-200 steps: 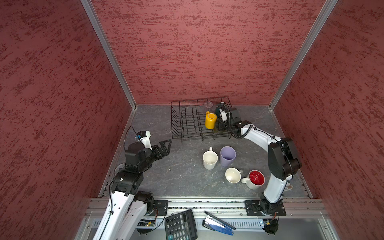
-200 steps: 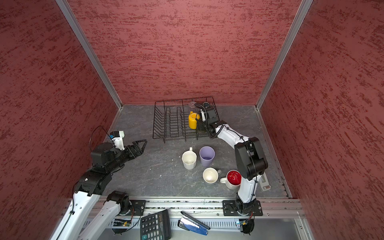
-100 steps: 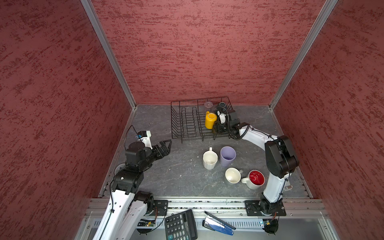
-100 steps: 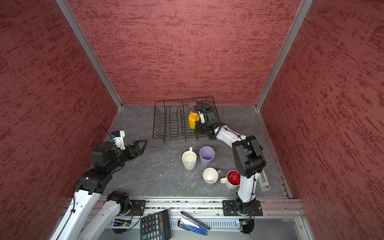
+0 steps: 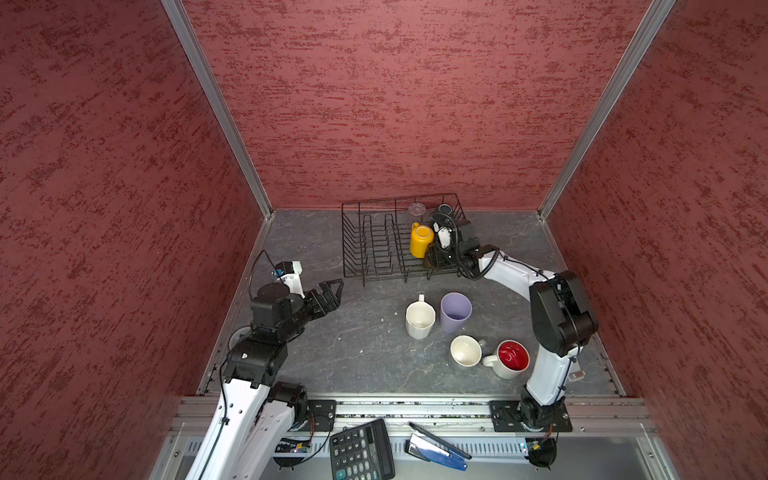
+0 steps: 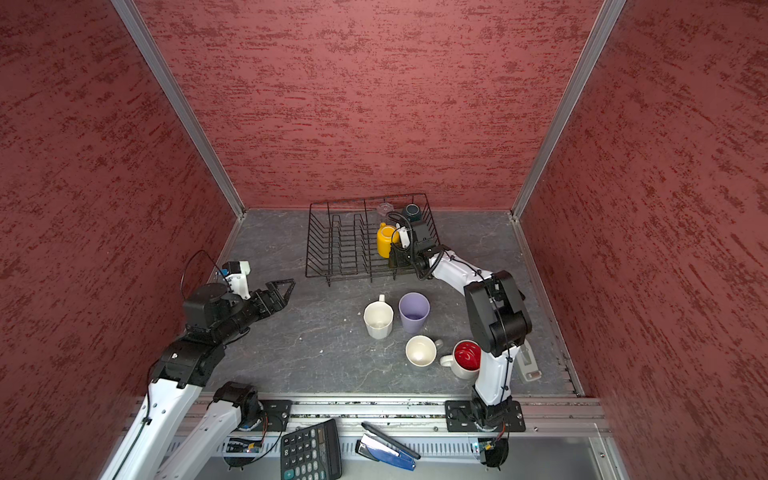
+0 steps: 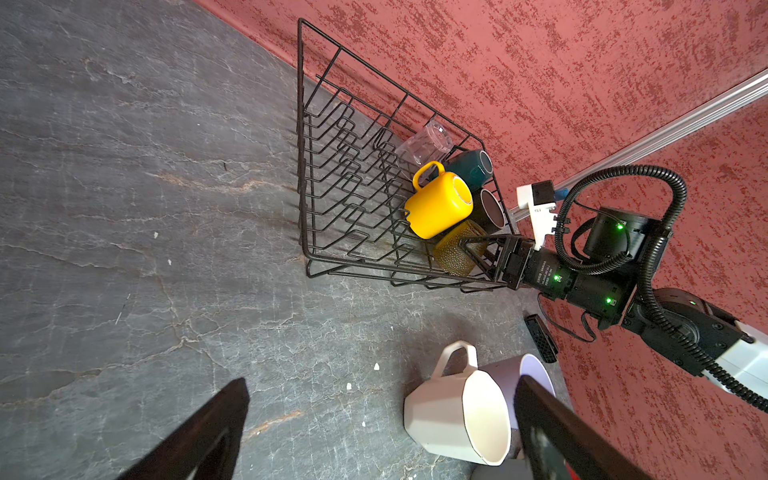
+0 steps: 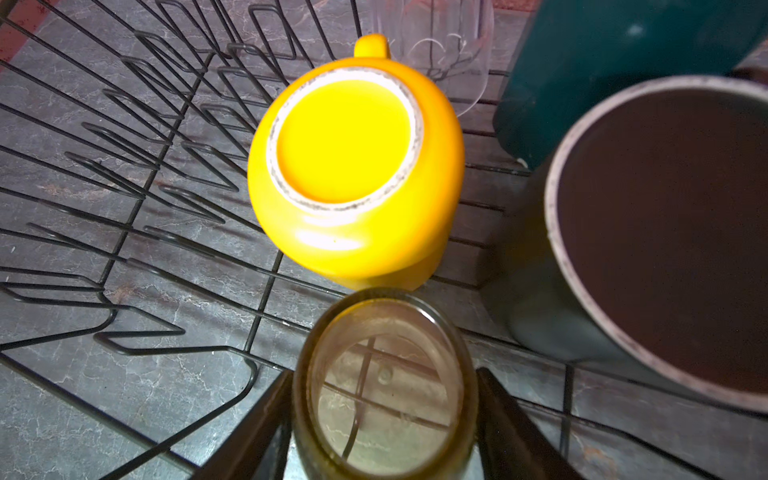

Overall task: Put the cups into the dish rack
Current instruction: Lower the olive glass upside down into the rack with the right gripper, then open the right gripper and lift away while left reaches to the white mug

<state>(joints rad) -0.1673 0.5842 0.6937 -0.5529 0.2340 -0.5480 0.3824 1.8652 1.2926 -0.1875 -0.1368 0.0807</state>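
Nine cups (image 7: 438, 203) (image 7: 424, 145) (image 7: 467, 168) (image 7: 492, 210) (image 7: 455, 249) (image 5: 419, 320) (image 5: 456, 311) (image 5: 465, 350) (image 5: 513, 358), one dish rack (image 5: 376, 245), one calculator (image 5: 361, 451), one stapler (image 5: 438, 451)

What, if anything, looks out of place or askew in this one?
Nothing is spilled or broken. The yellow mug in the rack seems to lean, base up, rather than sit square; a few white crumbs lie on the table.

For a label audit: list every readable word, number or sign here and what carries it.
On the calculator: key markings, too small to read.
On the right arm's wrist joint: white print, too blurred to read.
On the yellow mug, olive-brown glass, dish rack, stapler: none seen.
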